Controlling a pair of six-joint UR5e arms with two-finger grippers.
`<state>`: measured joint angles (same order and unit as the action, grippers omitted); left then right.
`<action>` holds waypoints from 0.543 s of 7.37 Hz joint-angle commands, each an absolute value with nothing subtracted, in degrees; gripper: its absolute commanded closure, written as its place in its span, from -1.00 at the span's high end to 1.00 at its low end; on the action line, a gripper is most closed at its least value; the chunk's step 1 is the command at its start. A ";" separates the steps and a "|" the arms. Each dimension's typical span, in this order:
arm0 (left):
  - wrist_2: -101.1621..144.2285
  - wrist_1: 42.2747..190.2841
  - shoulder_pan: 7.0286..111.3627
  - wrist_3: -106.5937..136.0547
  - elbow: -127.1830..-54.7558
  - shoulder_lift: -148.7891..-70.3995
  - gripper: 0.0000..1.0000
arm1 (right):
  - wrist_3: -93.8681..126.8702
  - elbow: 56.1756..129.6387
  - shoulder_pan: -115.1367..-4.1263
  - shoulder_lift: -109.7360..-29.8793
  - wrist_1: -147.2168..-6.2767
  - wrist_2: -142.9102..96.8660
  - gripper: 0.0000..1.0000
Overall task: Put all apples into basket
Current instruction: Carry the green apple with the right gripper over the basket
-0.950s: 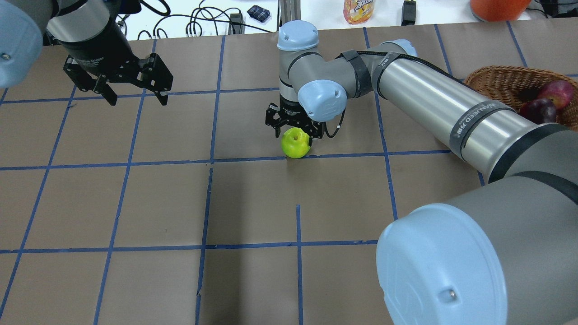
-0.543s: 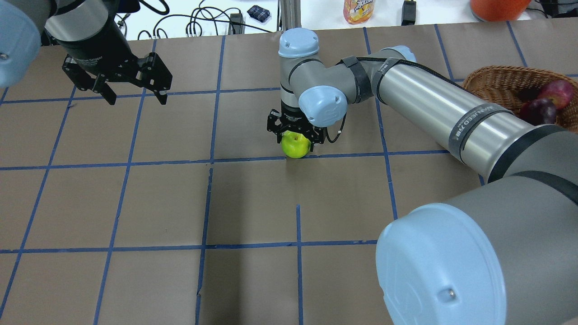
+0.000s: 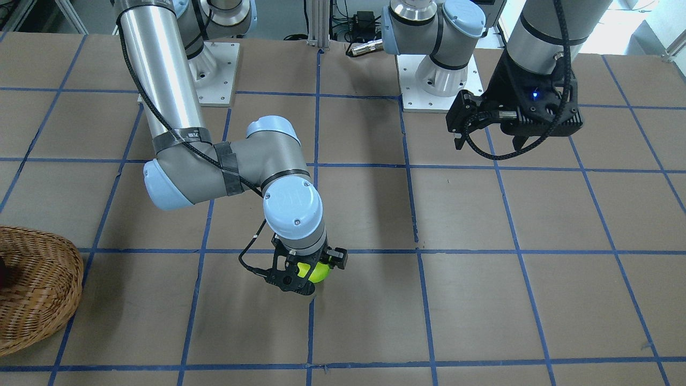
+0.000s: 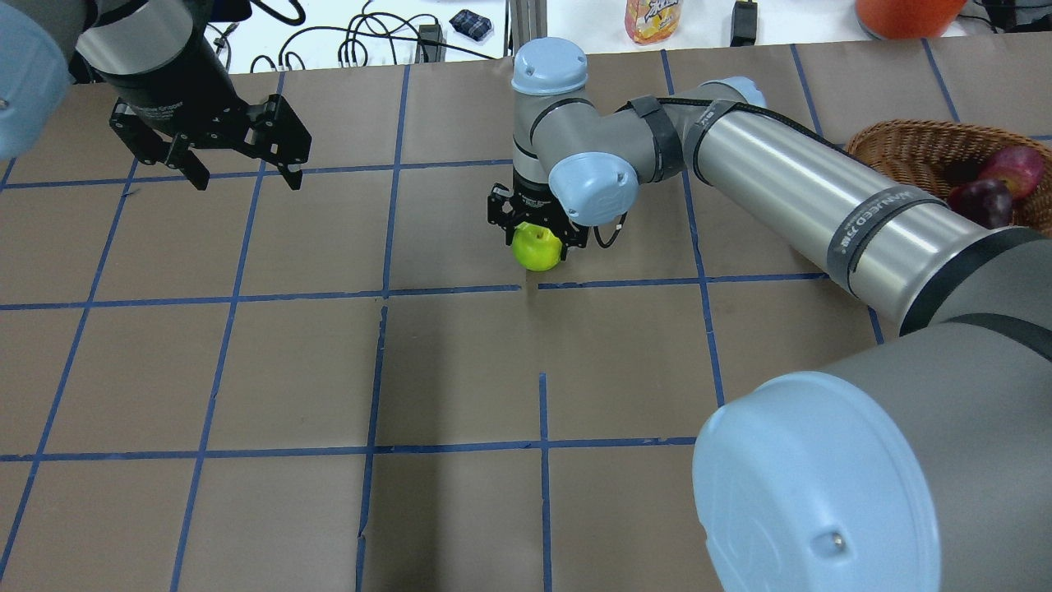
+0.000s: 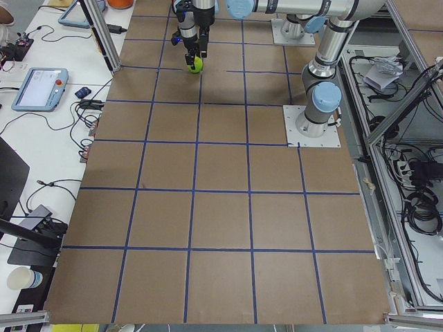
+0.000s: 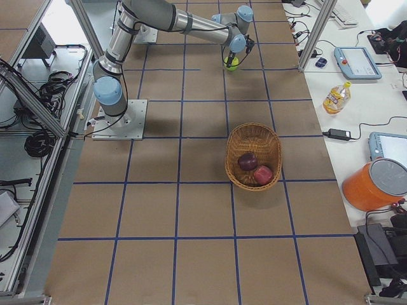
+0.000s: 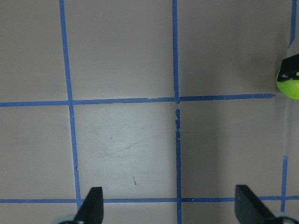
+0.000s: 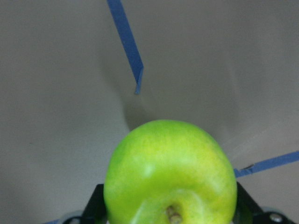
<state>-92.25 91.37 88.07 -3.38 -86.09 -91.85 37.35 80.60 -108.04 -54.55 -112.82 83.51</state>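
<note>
My right gripper (image 4: 538, 245) is shut on the bright yellow-green apple (image 4: 537, 250) and holds it just above the table near the middle. The apple fills the right wrist view (image 8: 170, 172) and also shows in the front view (image 3: 318, 272). The wicker basket (image 4: 900, 144) stands on the right side of the table. The streaky red apple (image 4: 1012, 164) and the dark maroon apple (image 4: 982, 201) lie in it. My left gripper (image 4: 246, 179) is open and empty, hovering over the far left of the table.
A juice bottle (image 4: 653, 18), an orange bucket (image 4: 908, 15) and cables lie on the white bench beyond the table's far edge. My right forearm (image 4: 822, 205) stretches between the basket and the held apple.
My right gripper has risen a little with the green apple in it, so the apple has left the blue tape line. The left gripper has barely moved.
</note>
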 commanded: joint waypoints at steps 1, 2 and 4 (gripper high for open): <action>-91.93 91.23 88.07 -3.43 -86.13 -91.76 1.00 | 35.70 78.06 -102.00 -59.39 -107.97 83.85 -1.00; -92.02 91.32 87.98 -3.43 -86.13 -91.76 1.00 | 28.11 76.65 -96.12 -61.33 -103.32 83.93 -1.00; -92.11 91.32 87.72 -3.43 -86.13 -91.58 1.00 | 12.64 74.28 -87.05 -63.71 -96.61 91.26 -1.00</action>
